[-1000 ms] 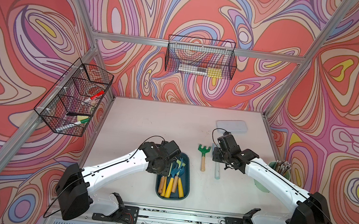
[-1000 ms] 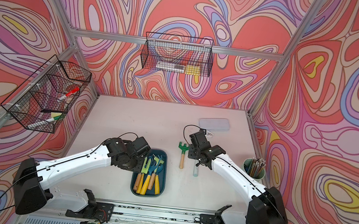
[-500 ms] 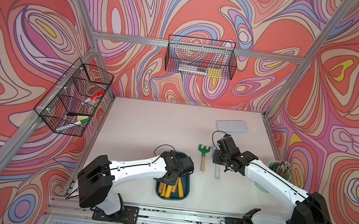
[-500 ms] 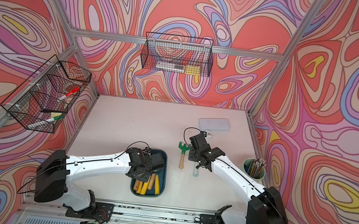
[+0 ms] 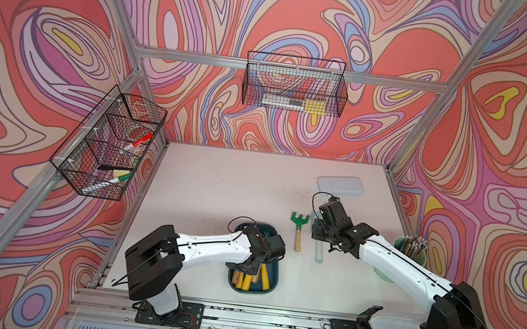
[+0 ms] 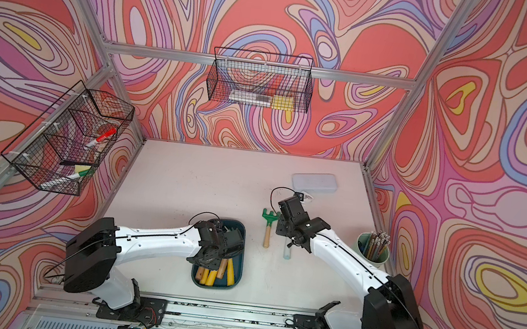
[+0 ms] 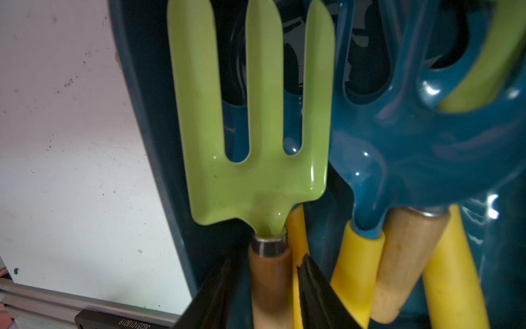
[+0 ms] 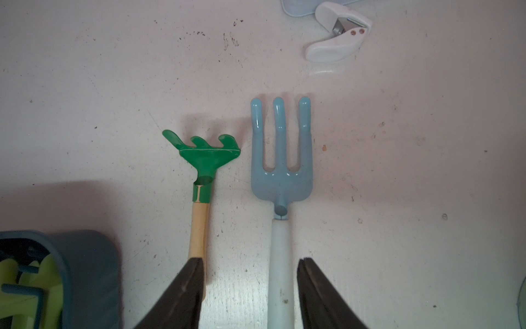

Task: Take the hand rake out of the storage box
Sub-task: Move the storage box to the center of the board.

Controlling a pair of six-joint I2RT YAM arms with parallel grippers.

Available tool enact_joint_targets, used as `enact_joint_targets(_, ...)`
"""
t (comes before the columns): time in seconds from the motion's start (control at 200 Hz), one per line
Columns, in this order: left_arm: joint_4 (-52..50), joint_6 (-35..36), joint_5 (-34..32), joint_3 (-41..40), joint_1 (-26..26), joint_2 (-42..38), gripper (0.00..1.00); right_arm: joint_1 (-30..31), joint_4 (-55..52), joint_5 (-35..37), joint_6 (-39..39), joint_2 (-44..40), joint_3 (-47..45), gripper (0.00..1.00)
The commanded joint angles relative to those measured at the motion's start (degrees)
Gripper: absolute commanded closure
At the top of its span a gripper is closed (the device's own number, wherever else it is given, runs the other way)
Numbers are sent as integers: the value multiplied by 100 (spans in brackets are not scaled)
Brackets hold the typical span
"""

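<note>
Hand rake [image 7: 256, 182], I take the lime-green three-tined one, lies inside the storage box [image 7: 159, 142] along its long wall, tines toward the box's far end, wooden handle running back between the jaws of my left gripper [image 7: 267, 259], which straddle it; clamped or not, can't tell.

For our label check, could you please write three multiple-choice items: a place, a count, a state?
1. Where does the green rake lie? A on the floor; B on the table beside the pale blue fork; C on a shelf.
2. How many prongs has the lime-green fork? A three; B two; C five.
3. The right gripper's jaws are: A shut tight; B shut on the green rake; C open, above the pale blue fork's handle.
Key: 1 B, seen in both top views; 2 A, left wrist view; 3 C, a gap shows beside the handle.
</note>
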Motion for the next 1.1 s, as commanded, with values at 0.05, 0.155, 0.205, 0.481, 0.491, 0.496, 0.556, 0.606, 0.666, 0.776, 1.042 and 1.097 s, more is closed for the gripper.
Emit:
enact_joint_targets(0.05, -76, -186, -321, -55, -3, 235, 60, -6, 85, -20, 48, -12, -97, 46)
enact_joint_targets(0.155, 73, -226, -325, -173, 103, 203, 69, -6, 91, -23, 48, -34, -128, 46)
enact_joint_targets(0.205, 140, -233, -340, -201, 182, 180, 69, -7, 108, -29, 51, -38, -148, 46)
enact_joint_targets(0.481, 477, 277, -390, -360, 1152, -8, 72, 0, 124, -124, 70, -38, -242, 46)
enact_joint_targets(0.491, 484, 308, -393, -356, 1200, -8, 72, 2, 133, -130, 67, -34, -246, 46)
enact_joint_targets(0.496, 489, 323, -394, -354, 1219, -9, 72, -2, 130, -128, 62, -32, -251, 46)
enact_joint_targets(0.556, 557, 517, -403, -311, 1471, -1, 72, -6, 161, -139, 66, 0, -256, 46)
enact_joint_targets(0.606, 647, 661, -416, -267, 1663, 16, 72, -7, 170, -161, 66, 31, -242, 46)
enact_joint_targets(0.666, 787, 816, -298, -210, 1934, 69, 72, -7, 211, -211, 66, 49, -251, 46)
enact_joint_targets(0.776, 858, 994, -265, 5, 2226, 198, 73, -2, 275, -268, 71, 105, -265, 46)
enact_joint_targets(1.042, 545, 1121, -218, 422, 2283, 180, 61, -7, 272, -319, 48, 94, -291, 46)
enact_joint_targets(1.097, 505, 1121, -243, 383, 2283, 198, 60, -7, 269, -319, 56, 81, -299, 46)
